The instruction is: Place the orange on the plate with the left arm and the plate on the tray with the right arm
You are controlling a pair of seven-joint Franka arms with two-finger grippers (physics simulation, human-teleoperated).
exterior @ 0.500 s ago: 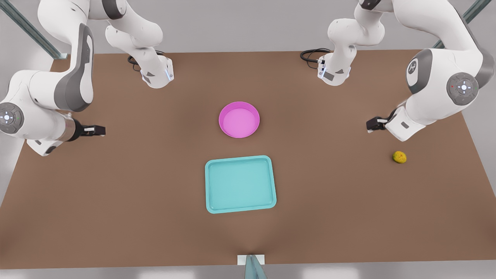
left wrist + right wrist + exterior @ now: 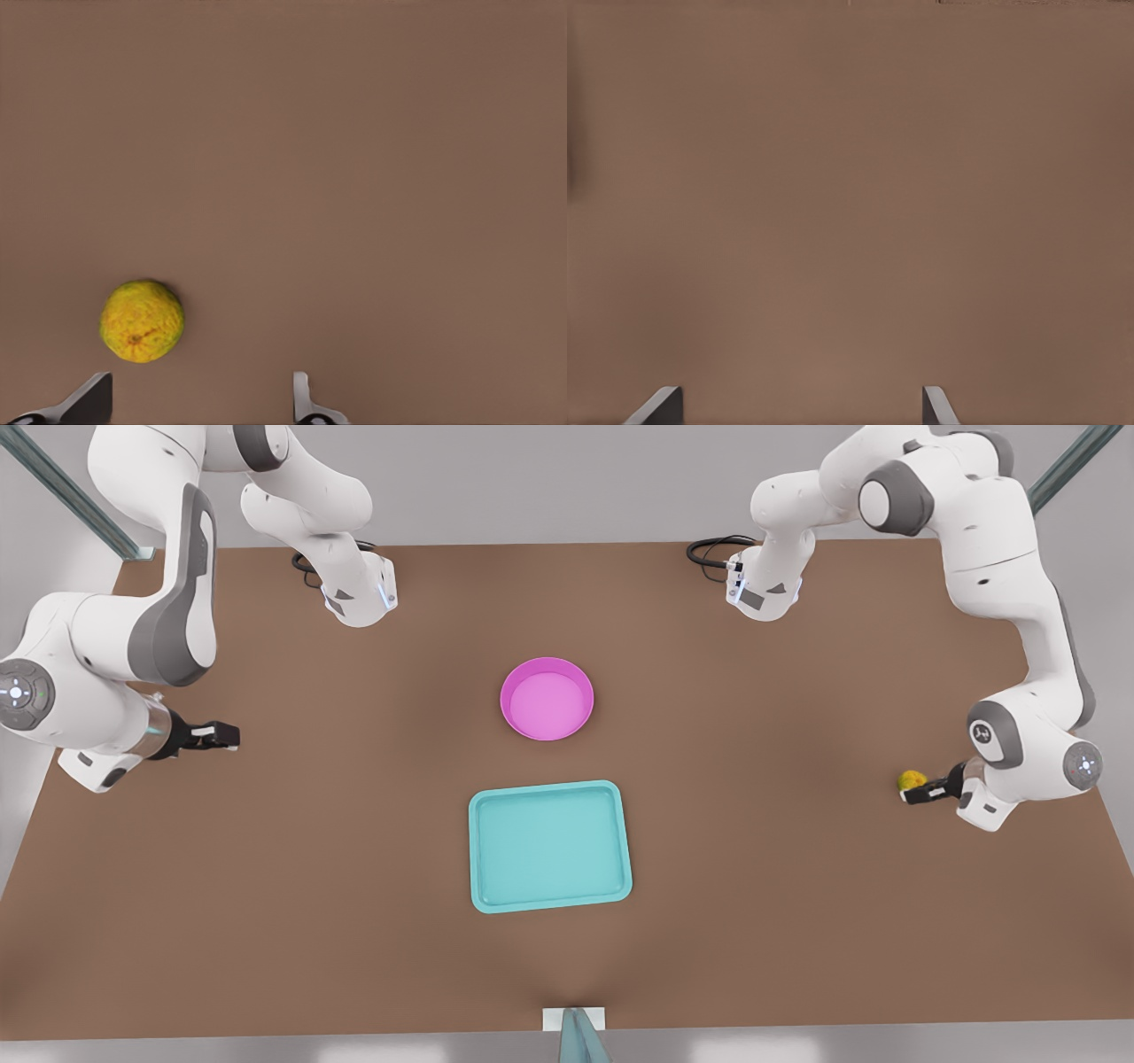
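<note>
The small yellow-orange orange (image 2: 910, 779) (image 2: 142, 320) lies on the table at the front view's far right. My left gripper (image 2: 920, 793) (image 2: 197, 400) is low beside it, open; the fruit sits just off one fingertip (image 2: 93, 397), not between the fingers. The magenta plate (image 2: 547, 701) stands bare at the table's middle. The teal tray (image 2: 549, 849) lies bare just in front of it, nearer the camera. My right gripper (image 2: 226, 734) (image 2: 799, 405) hangs open over bare table at the front view's left, well away from the plate.
The brown table (image 2: 354, 921) runs wide around the plate and tray. Both arm bases (image 2: 359, 598) (image 2: 764, 593) stand at the far edge with black cables. A small grey fixture (image 2: 576, 1027) sits at the near edge, centre.
The left arm has swung down and toward the near side, bringing its gripper from above the table to right beside the orange. The right gripper dipped slightly.
</note>
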